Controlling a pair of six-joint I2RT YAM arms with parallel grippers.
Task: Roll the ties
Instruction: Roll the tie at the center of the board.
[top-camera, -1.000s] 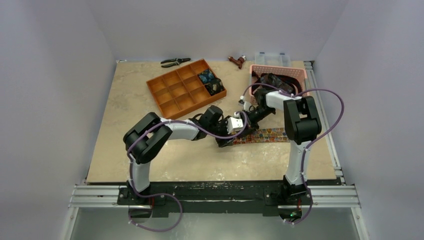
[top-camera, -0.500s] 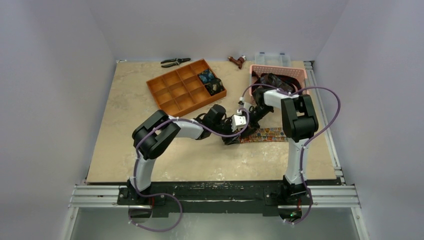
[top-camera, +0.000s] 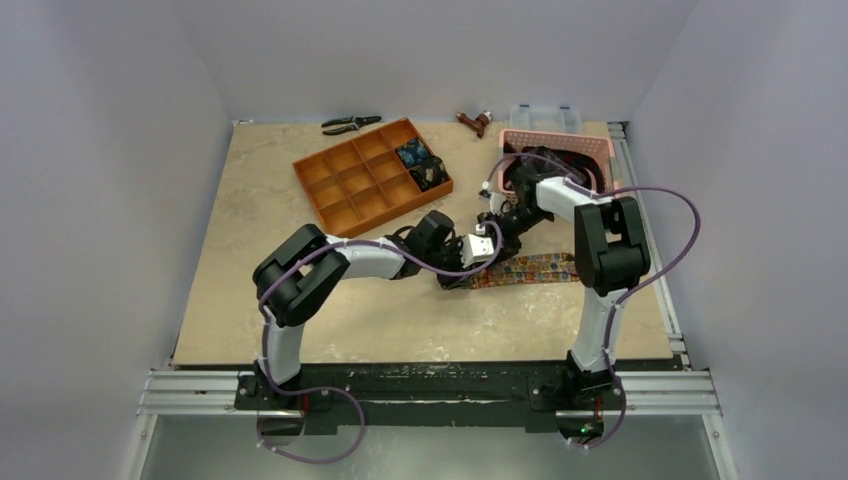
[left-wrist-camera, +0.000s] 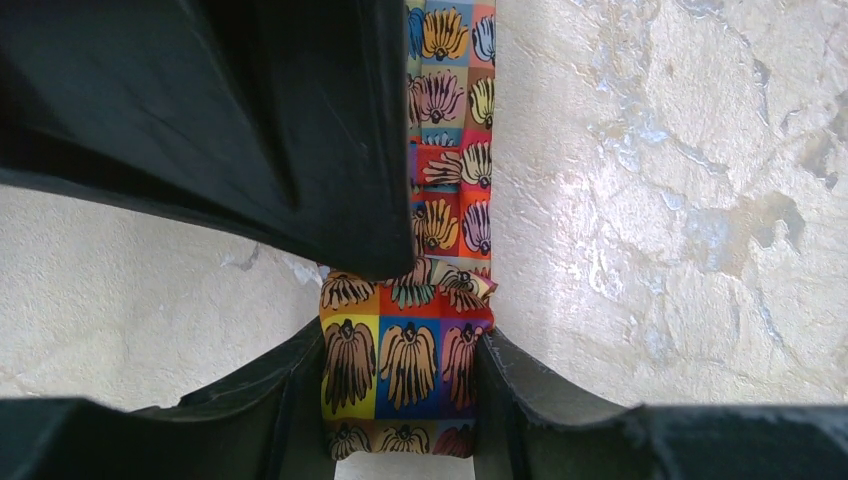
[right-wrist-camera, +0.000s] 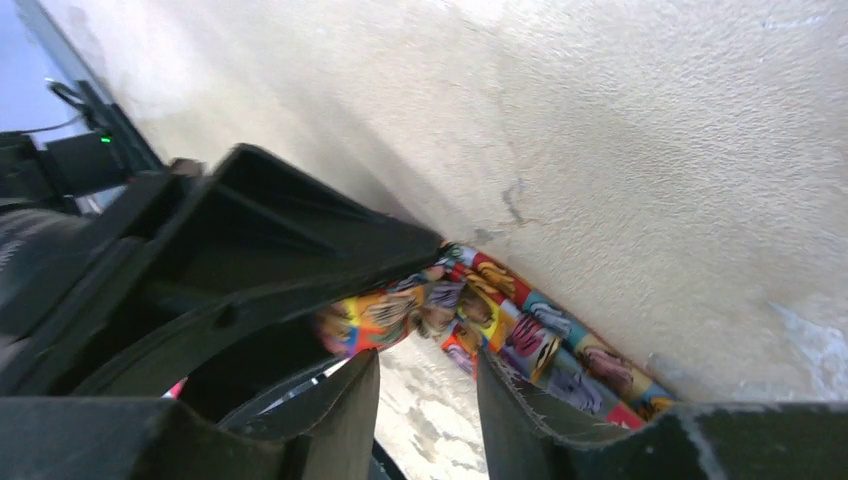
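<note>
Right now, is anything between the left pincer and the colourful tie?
Nothing visible. The left pincer flanks the tie at its folded end, touching both edges; the right pincer sits close beside, not between.

Soft, even overhead light — faint shadows; tie (left-wrist-camera: 405, 360) crisp in left wrist view

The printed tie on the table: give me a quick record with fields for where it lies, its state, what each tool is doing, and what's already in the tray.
tie: printed tie, a strip lying flat on the table
state: folded over at the end by the tools, the rest unrolled
left tool: shut across the folded end
right tool: open, tips just short of the same fold
tray: orange tray, two coiled ties in compartments at its right end
</note>
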